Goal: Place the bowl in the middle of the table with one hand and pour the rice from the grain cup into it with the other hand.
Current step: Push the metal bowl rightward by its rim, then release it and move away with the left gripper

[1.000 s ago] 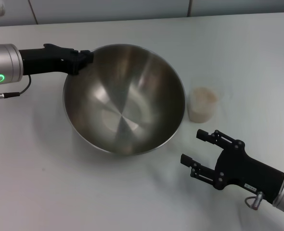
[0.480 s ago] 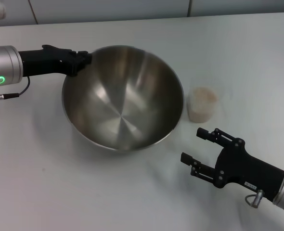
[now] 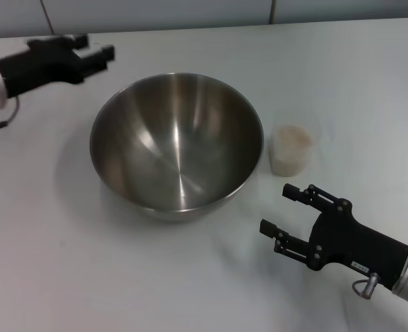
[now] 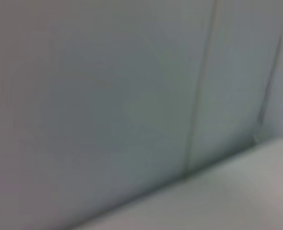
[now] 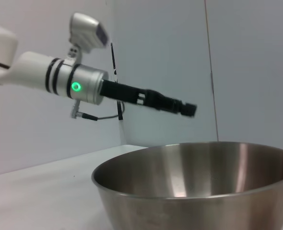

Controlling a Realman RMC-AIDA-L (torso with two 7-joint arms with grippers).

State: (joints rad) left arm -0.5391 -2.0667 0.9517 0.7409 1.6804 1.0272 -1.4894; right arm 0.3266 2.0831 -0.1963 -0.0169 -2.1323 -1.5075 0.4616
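The steel bowl (image 3: 176,146) rests upright on the white table (image 3: 66,263) near its middle, empty inside; it also fills the lower part of the right wrist view (image 5: 199,187). The clear grain cup (image 3: 290,149) with pale rice (image 3: 292,137) stands just right of the bowl. My left gripper (image 3: 99,47) is open and empty, raised up and left of the bowl's far-left rim; it also shows in the right wrist view (image 5: 190,109). My right gripper (image 3: 281,209) is open and empty, low over the table in front of the cup.
A grey wall runs along the table's far edge (image 3: 190,28). The left wrist view shows only wall panels and a strip of tabletop (image 4: 228,201).
My left gripper has let go of the bowl's far-left rim and moved up and left, away from it. The bowl has settled flat from a tilt. The right arm has not moved.
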